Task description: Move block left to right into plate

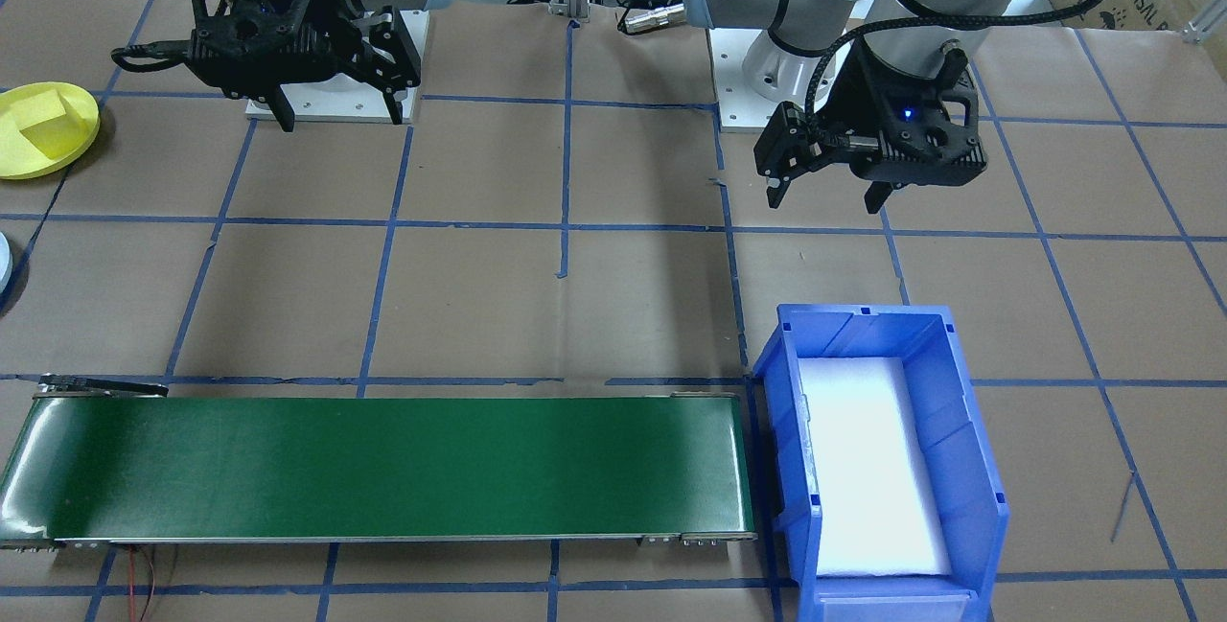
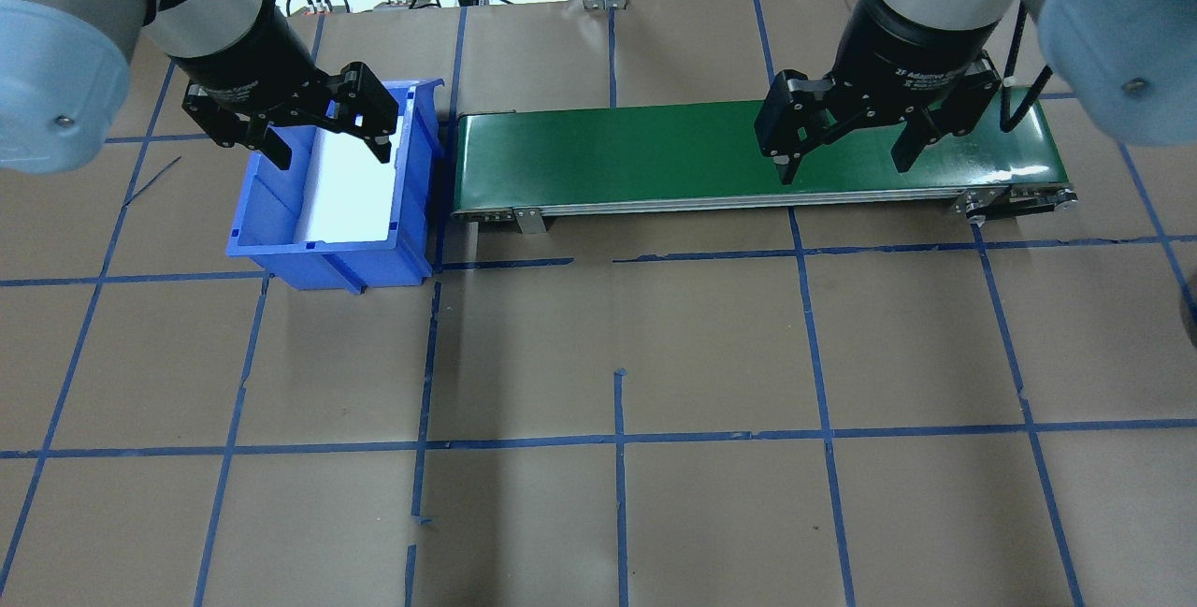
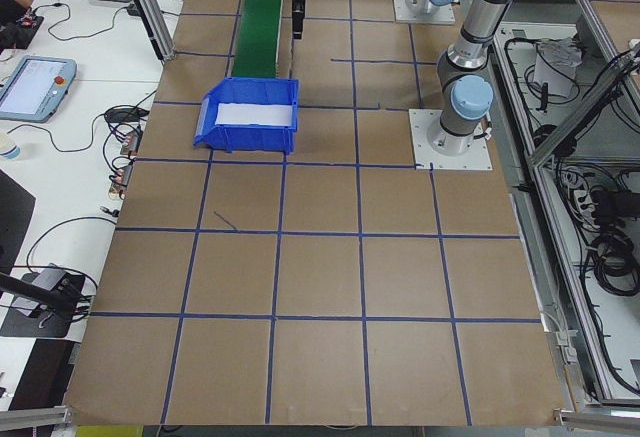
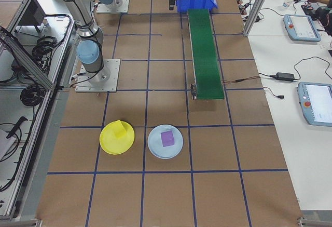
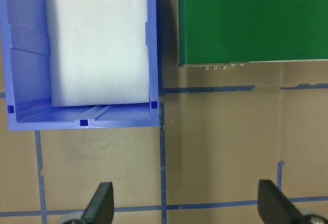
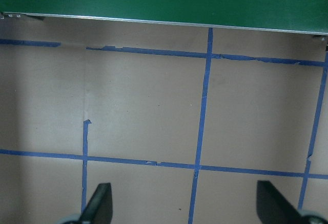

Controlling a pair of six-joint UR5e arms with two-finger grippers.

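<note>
Two grippers hang above the table, each with its jaws spread wide and nothing between them. The left gripper (image 2: 318, 135) hovers over the near edge of the blue bin (image 2: 281, 233), which holds only a white foam liner (image 1: 868, 469). The right gripper (image 2: 846, 144) hovers beside the green conveyor belt (image 2: 655, 158), whose surface is bare. The yellow plate (image 4: 110, 143) lies well apart from both, at the table's end on the robot's right, next to a pale blue plate (image 4: 155, 149) bearing a purple block (image 4: 166, 138). A yellow block (image 4: 121, 130) rests tilted on the yellow plate, leaning toward its rim. Judged from this layout, the bin and belt serve as the pick-up side and the plates as the drop-off side. With a block already in the plate and both tools unloaded, the transfer appears complete, or another cycle is about to begin.
</note>
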